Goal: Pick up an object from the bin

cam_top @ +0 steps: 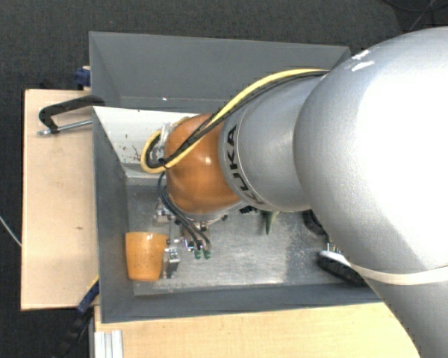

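An orange-tan rounded block (142, 256) lies in the bin's front left corner. My gripper (172, 255) is low over the bin floor, right beside the block's right side and seemingly touching it. The arm's orange cover hides most of the gripper from above. Nothing shows as held.
A black thing with a white end (336, 267) lies at the front right, partly under the arm. A thin dark green thing (269, 221) stands out near the bin's middle. The large arm covers the right half of the bin.
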You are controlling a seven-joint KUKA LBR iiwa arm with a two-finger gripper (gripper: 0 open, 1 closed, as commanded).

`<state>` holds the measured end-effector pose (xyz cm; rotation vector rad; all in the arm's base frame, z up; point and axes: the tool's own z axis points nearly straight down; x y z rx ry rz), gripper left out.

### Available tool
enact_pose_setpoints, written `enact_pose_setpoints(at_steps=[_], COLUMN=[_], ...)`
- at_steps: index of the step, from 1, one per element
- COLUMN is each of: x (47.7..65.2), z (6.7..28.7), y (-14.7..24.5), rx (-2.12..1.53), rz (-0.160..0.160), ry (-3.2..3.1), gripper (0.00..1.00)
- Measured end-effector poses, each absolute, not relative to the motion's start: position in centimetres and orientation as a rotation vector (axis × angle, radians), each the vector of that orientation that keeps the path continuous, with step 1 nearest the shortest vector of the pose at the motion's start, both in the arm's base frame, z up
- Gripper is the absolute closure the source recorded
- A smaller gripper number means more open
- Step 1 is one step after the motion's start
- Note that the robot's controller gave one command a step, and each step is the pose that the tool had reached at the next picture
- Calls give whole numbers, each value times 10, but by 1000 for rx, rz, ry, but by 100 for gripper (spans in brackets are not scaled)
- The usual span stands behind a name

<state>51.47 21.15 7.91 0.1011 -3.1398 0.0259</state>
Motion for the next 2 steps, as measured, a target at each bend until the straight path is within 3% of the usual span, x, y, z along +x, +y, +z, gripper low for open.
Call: enact_pose_setpoints(at_steps=[1,2], x=[513,551], z=[78,229], y=[209,214], rx=[89,86], rz=[27,-8], ry=[-3134,-3155], gripper=[100,100])
